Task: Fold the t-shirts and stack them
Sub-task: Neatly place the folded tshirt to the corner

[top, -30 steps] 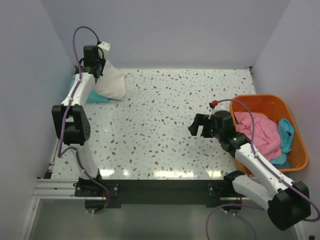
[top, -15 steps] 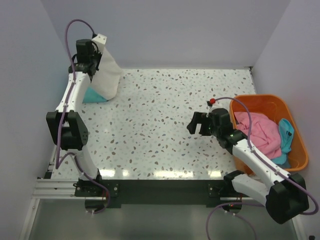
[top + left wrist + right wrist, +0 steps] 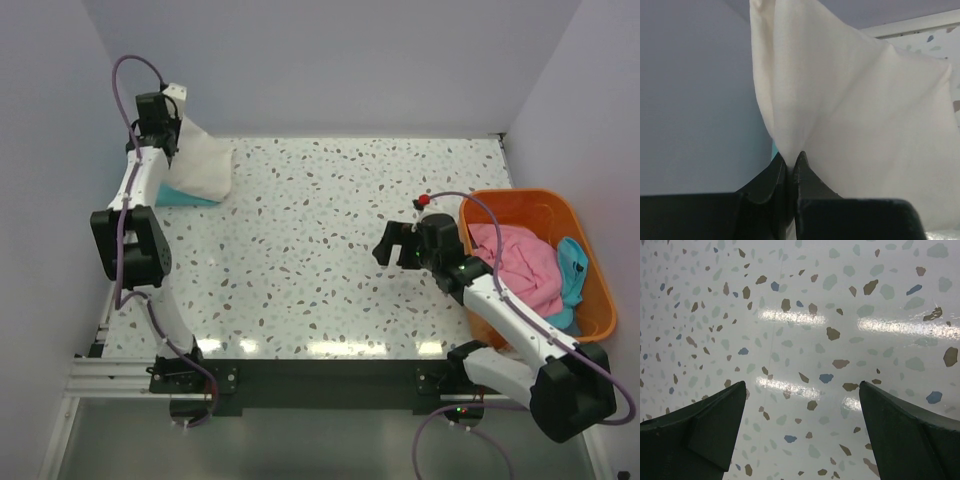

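The counter (image 3: 330, 260) is mostly bare speckled surface, presumably kept free as a folding area. At its 3 o'clock edge sits the basket (image 3: 515, 197). It holds the unfolded work: a crumpled pink shirt (image 3: 520, 265) with a teal cloth (image 3: 572, 262) tucked against the 3 o'clock wall.

At 10 o'clock, in the far corner, is the cream shirt (image 3: 205, 165). It hangs as a compact tapering bundle, its top pinched high near the wall and its lower part draped on the counter. It overlaps a flat teal shirt (image 3: 185, 197) lying beneath it. That looks like the stacking spot, out of the way of the folding area. I judge the cream one is being set down on the teal one, or adjusted there. No red print shows from either view.

The left fingers (image 3: 802, 167) are all but shut, with a gathered fold of the cream cloth nipped between their tips. The tight pinch on a bunched edge lets the whole bundle lift as one.

The right fingers (image 3: 710, 430) are spread wide and hold nothing. They hover over bare counter at about 3 o'clock from centre, just beside the basket, probably waiting to take the next shirt.
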Robot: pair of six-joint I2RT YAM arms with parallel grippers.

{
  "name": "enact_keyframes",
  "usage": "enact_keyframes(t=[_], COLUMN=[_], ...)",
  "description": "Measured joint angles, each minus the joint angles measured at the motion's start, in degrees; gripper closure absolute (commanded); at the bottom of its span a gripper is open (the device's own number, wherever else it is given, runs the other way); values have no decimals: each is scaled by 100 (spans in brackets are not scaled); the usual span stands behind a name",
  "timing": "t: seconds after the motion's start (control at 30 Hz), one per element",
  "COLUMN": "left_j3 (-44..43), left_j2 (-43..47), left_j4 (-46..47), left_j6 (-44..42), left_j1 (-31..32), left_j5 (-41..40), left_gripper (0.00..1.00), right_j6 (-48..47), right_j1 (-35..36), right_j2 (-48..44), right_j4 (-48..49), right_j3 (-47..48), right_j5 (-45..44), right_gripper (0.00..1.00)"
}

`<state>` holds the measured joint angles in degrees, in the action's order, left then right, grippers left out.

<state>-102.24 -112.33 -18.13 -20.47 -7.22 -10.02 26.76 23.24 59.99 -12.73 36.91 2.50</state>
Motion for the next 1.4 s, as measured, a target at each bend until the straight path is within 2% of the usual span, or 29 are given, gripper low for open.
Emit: enact_keyframes(t=[0.07,0.1,0.13,0.17,0.2,0.33,0.47,0.57,0.7,0.77,0.83,0.97,1.07,1.13,1.23,1.4], left_j3=[66,76,76,70,35,-280,-664,-896,-678,-162,496,1895,3458,4389,5331,5794], left_j2=[-264,-372,-520,-675,-835,-1399,-1512,-1259,-293,518,1423,2835,3652,3987,4297,5169], left_j4=[114,144,201,234,238,199,-155,-413,-772,-785,-778,-354,151,177,55,-151], left_j6=[76,120,173,203,284,789,1331,1954,2966,3449,3770,4118,4446,4627,4830,5012], left_j1=[-98,-120,-142,-162,-173,-177,-173,-170,-90,101,601,2282,3335,3602,3705,3698], left_j5=[-223,-348,-535,-704,-857,-1517,-2096,-1991,-1390,-1241,-1311,-1147,-835,-691,-695,-1176], left_gripper=[100,93,71,32,0,0,0,0,0,0,0,0,0,0,0,0], right_j6=[24,26,42,70,103,243,306,361,439,472,476,479,507,522,568,625], right_j1=[0,0,0,0,0,0,0,0,0,4,4,4,4,4,4,4], right_j2=[44,63,87,114,144,280,256,66,-396,-667,-955,-1287,-1545,-1703,-1996,-2258], right_j4=[2,7,17,39,66,166,146,52,-122,-282,-514,-1067,-1346,-1486,-1572,-1624], right_j3=[26,37,46,48,48,48,48,48,48,48,70,293,358,356,280,68], right_j5=[0,0,-2,-2,0,22,22,4,-61,-203,-389,-754,-968,-1084,-1255,-1355], right_gripper=[1,1,1,1,1,1,1,1,1,1,1,1,1,1,1,1])
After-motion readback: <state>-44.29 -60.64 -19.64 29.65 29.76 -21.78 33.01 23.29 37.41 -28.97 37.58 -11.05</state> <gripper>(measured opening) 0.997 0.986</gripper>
